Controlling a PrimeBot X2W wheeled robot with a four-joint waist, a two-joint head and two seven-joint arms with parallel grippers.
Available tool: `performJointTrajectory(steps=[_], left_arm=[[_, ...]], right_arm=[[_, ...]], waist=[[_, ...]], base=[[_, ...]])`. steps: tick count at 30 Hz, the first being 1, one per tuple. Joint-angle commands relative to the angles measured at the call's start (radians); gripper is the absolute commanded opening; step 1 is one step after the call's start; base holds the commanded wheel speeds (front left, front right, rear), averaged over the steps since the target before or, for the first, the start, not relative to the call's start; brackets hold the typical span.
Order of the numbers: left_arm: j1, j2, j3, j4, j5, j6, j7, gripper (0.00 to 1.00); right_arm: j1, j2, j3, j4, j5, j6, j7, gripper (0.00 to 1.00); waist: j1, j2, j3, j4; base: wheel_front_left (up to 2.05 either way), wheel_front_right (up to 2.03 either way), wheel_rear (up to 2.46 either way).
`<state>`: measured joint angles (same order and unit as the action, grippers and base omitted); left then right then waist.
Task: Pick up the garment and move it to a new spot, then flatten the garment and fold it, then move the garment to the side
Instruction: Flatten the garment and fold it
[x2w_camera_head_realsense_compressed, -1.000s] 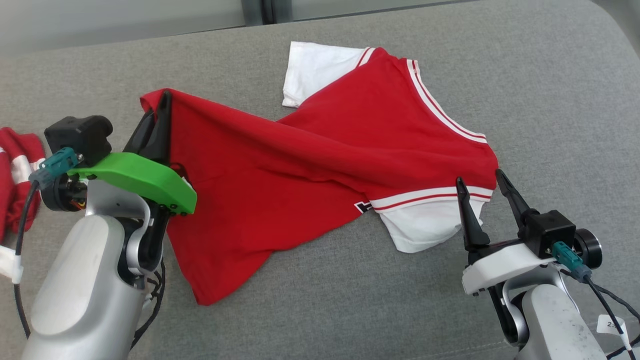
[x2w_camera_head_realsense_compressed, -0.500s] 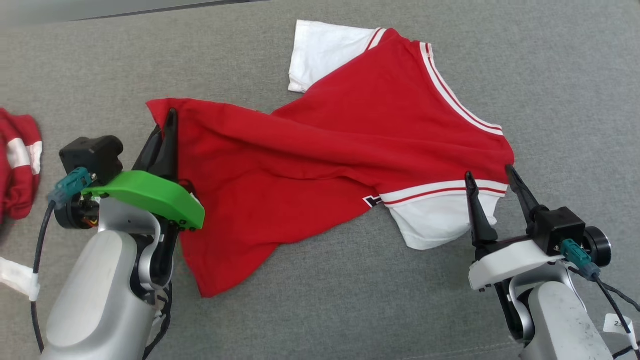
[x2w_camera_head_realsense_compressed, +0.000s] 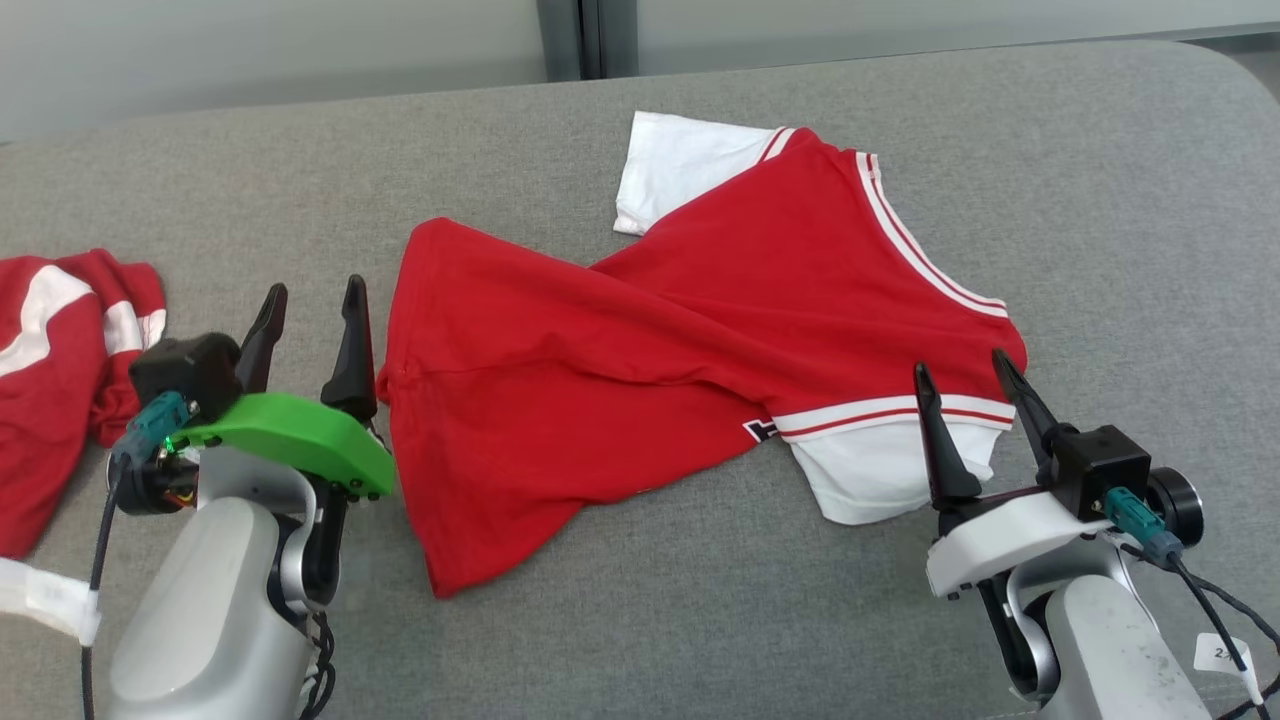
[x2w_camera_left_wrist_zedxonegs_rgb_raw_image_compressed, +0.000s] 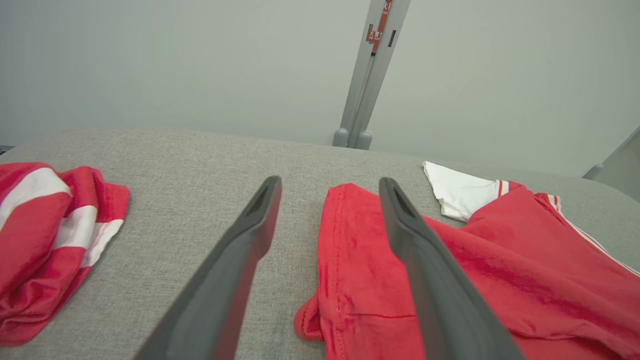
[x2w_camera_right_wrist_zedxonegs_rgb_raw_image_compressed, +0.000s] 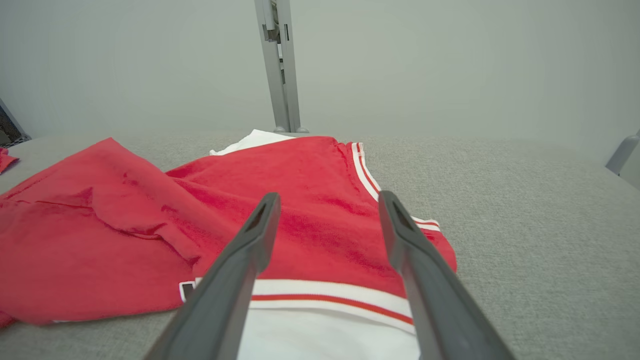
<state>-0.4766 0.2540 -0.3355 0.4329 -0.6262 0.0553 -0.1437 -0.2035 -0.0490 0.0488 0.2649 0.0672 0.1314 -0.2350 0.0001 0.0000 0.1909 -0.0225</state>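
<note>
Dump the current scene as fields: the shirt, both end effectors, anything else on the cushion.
surface: grey cushion
shirt: red with white sleeves, lying twisted and creased, not folded
left end effector: open, at the shirt's left edge, holding nothing
right end effector: open, at the near sleeve, holding nothing
other: second garment, red and white, bunched at far left, apart from the shirt

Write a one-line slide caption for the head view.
Open left pincer beside the red shirt's hem, open right pincer by its white sleeve, on grey upholstery; another red garment lies left.
</note>
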Motion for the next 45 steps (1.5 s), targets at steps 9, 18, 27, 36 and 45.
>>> performJointTrajectory(steps=[9,18,27,36,45], left_arm=[[0.164,-0.011,0.049,-0.119,0.086,-0.019,-0.123,1.0],[0.402,-0.108,0.247,-0.336,0.258,-0.065,-0.12,1.0],[0.528,-0.165,0.325,-0.36,0.385,-0.145,-0.121,1.0],[0.542,-0.194,0.339,-0.38,0.412,-0.169,-0.121,1.0],[0.505,-0.201,0.345,-0.404,0.42,-0.182,-0.121,1.0]], right_arm=[[0.053,-0.002,-0.044,-0.01,-0.002,-0.001,-0.005,1.0],[0.08,-0.002,-0.081,-0.024,-0.006,-0.001,0.005,1.0],[0.106,-0.002,-0.087,-0.026,-0.007,-0.001,0.013,1.0],[0.088,-0.003,-0.095,-0.044,-0.005,-0.001,0.042,1.0],[-0.042,-0.014,-0.157,0.047,-0.025,-0.001,0.296,1.0]], waist=[[-0.0001,0.0,-0.058,-0.014],[-0.0001,0.0,-0.096,-0.002],[-0.0001,0.0,-0.136,0.002],[-0.0001,0.0,-0.136,0.001],[-0.0001,0.0,-0.096,0.004]], base=[[0.0,0.0,0.0],[0.0,0.0,0.0],[0.0,0.0,0.0],[0.0,0.0,0.0],[0.0,0.0,0.0]])
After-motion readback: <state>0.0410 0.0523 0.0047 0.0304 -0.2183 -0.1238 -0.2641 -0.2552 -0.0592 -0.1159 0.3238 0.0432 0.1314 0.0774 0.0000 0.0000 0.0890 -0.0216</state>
